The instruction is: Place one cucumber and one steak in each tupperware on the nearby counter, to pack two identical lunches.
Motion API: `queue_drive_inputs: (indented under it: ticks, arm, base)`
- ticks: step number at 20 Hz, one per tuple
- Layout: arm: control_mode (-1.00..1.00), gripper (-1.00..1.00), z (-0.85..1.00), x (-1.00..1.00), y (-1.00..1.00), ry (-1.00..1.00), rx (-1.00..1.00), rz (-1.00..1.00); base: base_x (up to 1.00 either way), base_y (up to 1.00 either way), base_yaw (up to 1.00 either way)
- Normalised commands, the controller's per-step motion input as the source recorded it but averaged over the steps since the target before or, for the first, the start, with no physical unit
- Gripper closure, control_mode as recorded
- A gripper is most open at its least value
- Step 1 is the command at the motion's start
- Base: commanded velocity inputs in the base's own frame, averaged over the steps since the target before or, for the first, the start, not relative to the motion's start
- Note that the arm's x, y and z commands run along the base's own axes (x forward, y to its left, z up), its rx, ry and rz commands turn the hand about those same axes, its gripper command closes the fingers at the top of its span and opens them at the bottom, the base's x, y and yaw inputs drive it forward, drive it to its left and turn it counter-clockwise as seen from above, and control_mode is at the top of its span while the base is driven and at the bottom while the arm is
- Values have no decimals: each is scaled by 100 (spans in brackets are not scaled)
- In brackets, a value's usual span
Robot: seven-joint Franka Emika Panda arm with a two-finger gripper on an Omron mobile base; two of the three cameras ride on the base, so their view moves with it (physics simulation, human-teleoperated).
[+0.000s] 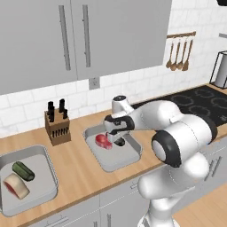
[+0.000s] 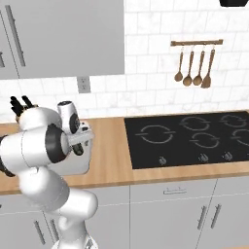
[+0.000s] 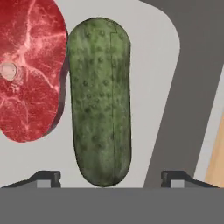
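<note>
Dark finger tips of my gripper (image 3: 112,177) stand wide apart at the bottom of the hand view, one on each side of a cucumber (image 3: 100,100), and neither pad touches it, so my jaws are open and hold nothing. That cucumber lies flat on the grey floor of a tupperware (image 3: 153,65), its near end between my tips. Just beside it lies a red steak (image 3: 28,70), marbled, with a small pale bone spot; the two are touching or very nearly so, and I cannot tell which. Past the tray's rim a strip of wooden counter (image 3: 216,148) shows. From the left base view my gripper (image 1: 116,138) hangs low over this tray (image 1: 116,160), which sits on the counter (image 1: 80,168) between the knife block (image 1: 57,124) and the black stovetop (image 1: 199,104); the steak (image 1: 103,141) shows red next to my hand. Well apart, at the left end of the counter, the second tupperware (image 1: 46,166) holds a cucumber (image 1: 23,171) and a steak with a pale fat rim (image 1: 16,186), lying close together. Wooden spoons (image 2: 194,68) hang on the tiled wall above the stovetop (image 2: 189,138).
</note>
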Motion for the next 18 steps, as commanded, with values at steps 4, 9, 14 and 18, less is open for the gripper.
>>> queue_drive_inputs:
  ticks: [4, 9, 14, 18]
  arm:
    - [-100, -100, 48, -100, -67, -31, 18, -4]
    - [-100, -100, 91, -100, -64, -54, 26, 0]
    - [-100, -100, 100, -100, -72, -65, 24, 0]
    - [-100, -100, 100, -100, -78, -65, 21, 0]
  base:
    - [0, 0, 0]
    - [0, 0, 0]
    - [0, 0, 0]
    - [0, 0, 0]
